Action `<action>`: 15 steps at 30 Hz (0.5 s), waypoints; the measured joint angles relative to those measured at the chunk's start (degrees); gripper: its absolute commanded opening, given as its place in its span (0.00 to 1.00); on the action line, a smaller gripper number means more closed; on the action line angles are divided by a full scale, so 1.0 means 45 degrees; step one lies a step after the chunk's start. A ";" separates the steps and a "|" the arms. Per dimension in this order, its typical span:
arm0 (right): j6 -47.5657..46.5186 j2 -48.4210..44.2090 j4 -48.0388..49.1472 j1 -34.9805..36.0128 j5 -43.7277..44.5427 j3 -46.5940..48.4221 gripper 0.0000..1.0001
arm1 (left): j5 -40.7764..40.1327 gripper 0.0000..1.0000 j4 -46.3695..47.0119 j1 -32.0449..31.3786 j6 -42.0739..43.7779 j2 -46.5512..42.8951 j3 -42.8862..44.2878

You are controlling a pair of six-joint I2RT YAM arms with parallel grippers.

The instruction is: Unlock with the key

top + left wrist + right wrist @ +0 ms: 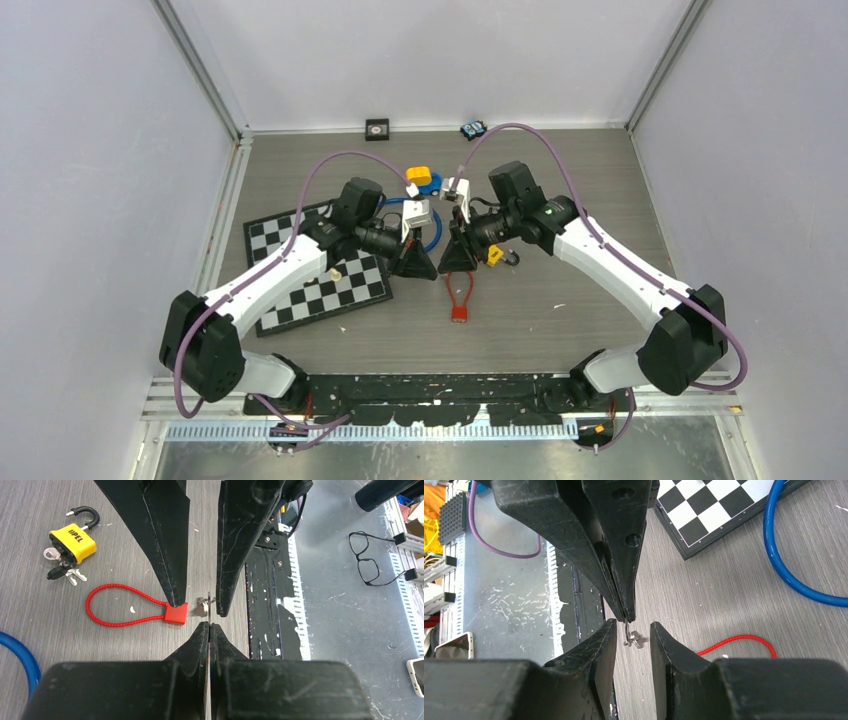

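A small silver key hangs on a ring from my left gripper, which is shut on the ring well above the table. In the left wrist view the left gripper is closed with the key just past its tips. My right gripper is open, its fingertips either side of the key and not touching it. The red cable lock lies on the table below the right gripper's fingertips. In the top view both grippers, left and right, meet above the red lock.
A yellow padlock, its shackle open and keys in it, lies beyond the red lock; it also shows in the top view. A chessboard lies on the left and a blue cable loop behind the grippers. Glasses lie off the table.
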 measured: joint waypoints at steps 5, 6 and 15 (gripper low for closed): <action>-0.0039 0.0005 -0.0005 0.0039 0.0019 -0.0087 0.33 | 0.0000 0.00 0.0063 0.0000 -0.0005 0.0000 0.0000; -0.0044 0.0005 -0.0005 0.0049 0.0024 -0.0097 0.33 | 0.0000 0.00 0.0063 0.0000 -0.0005 0.0000 0.0000; -0.0219 0.0005 -0.0019 0.0107 0.0126 -0.0126 0.29 | -0.0005 0.00 0.0073 0.0000 -0.0034 0.0000 0.0000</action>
